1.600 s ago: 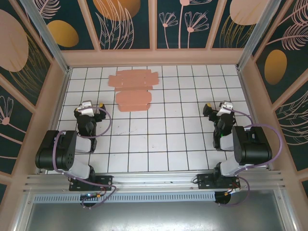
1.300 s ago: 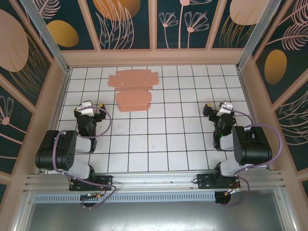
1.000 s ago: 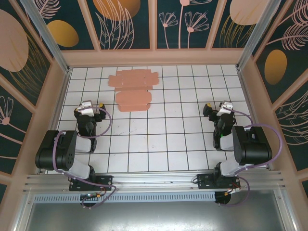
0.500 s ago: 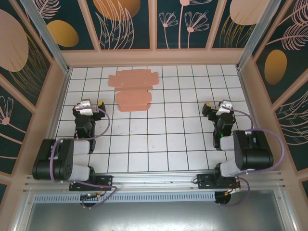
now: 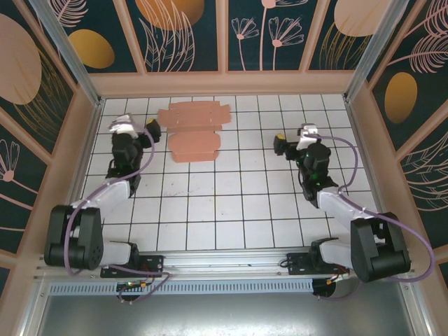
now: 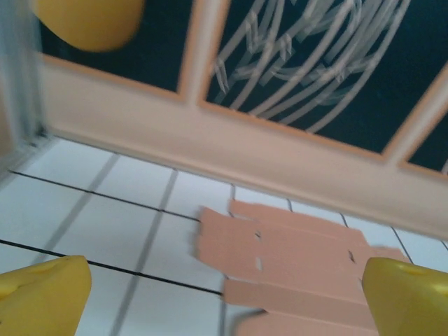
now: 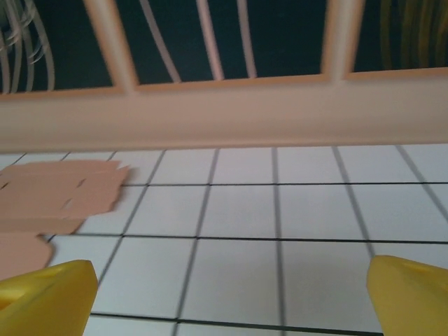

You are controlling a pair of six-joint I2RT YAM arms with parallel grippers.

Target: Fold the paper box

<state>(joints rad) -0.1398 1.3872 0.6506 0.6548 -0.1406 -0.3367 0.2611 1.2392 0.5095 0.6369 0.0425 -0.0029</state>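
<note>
Near edge: both black arm bases sit bolted to the silver aluminium rail (image 5: 224,264), left base (image 5: 70,234) and right base (image 5: 374,252). Both arms are stretched forward over the white black-gridded tabletop (image 5: 238,210).

The left gripper (image 5: 133,129) is over the left-side tiles. I read its jaws as spread wide with nothing between them. My left wrist camera puts its yellow fingertip pads (image 6: 42,297) at the two bottom corners of the view, well apart.

The right gripper (image 5: 297,142) is over the right-centre tiles, jaws wide too and holding nothing. In the right wrist view its yellow pads (image 7: 45,294) sit at the two bottom corners, with bare tiles between them.

The task item, a salmon-pink flat die-cut cardboard sheet with flaps and tabs (image 5: 194,117), is the paper box, still unfolded. It lies flat on the tiles in the far left-centre part of the table, with a rounded flap (image 5: 194,145) on its near side. It is just to the right of the left gripper and not touching it. It is well apart from the right gripper. The left wrist view has it straight ahead between the pads. The right wrist view has it at the left edge.

Farthest back: a peach wooden base rail (image 5: 224,82), then dark teal wall panels with a pale leaf pattern (image 5: 182,35).
</note>
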